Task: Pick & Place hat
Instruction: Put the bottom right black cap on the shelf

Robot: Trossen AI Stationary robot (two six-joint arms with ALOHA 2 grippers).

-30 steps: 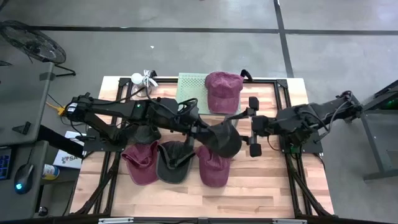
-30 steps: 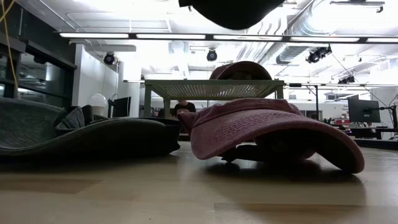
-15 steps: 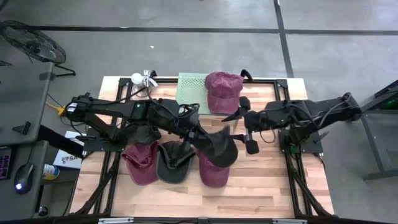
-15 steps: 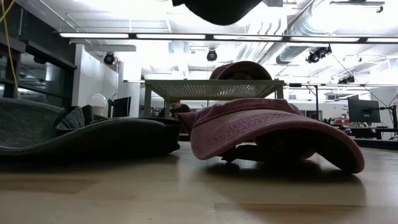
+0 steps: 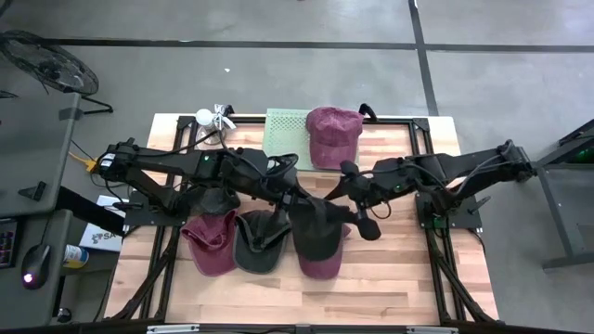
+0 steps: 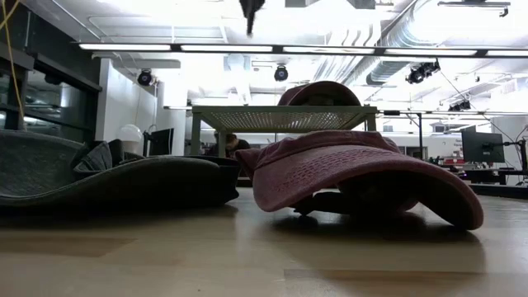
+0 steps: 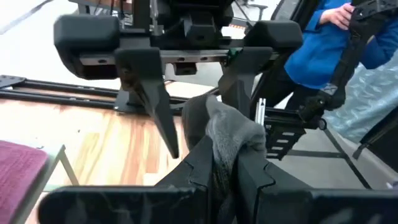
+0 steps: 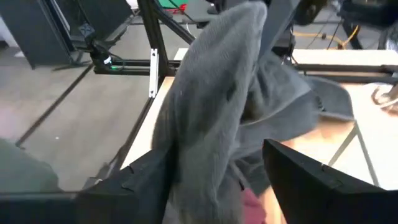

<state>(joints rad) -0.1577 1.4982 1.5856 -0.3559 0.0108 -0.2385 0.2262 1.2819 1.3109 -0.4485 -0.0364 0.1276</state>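
My left gripper (image 5: pixel 299 198) reaches from the table's left to its middle and is shut on a dark grey hat (image 5: pixel 317 227), held in the air. Only the hat's tip (image 6: pixel 250 10) shows at the top of the low view. My right gripper (image 5: pixel 342 199) comes in from the right, open, with one finger on each side of the hat (image 8: pixel 224 106). A maroon hat (image 5: pixel 332 134) sits on a green mesh stand (image 5: pixel 286 127). My left gripper pinches a bunched fold of the grey hat's cloth (image 7: pixel 227 146) between its two fingers, level from the table's left. The hat is lifted clear and hangs past the fingers. My right gripper's finger (image 8: pixel 146 180) lies behind the cloth; whether it touches, I cannot tell.
Three hats lie in a row near the table's front: maroon (image 5: pixel 209 246), dark (image 5: pixel 260 243) and maroon (image 5: pixel 322 262), the last partly under the held hat. A small white ball-shaped thing stands at the far left corner. A person in blue (image 7: pixel 329 43) is beyond the table.
My right gripper has moved toward the table's left until its open fingers flank the held hat. My left gripper has barely moved. The hat has gone from a rounded bowl to a longer hanging shape, nearly gone from the low view.
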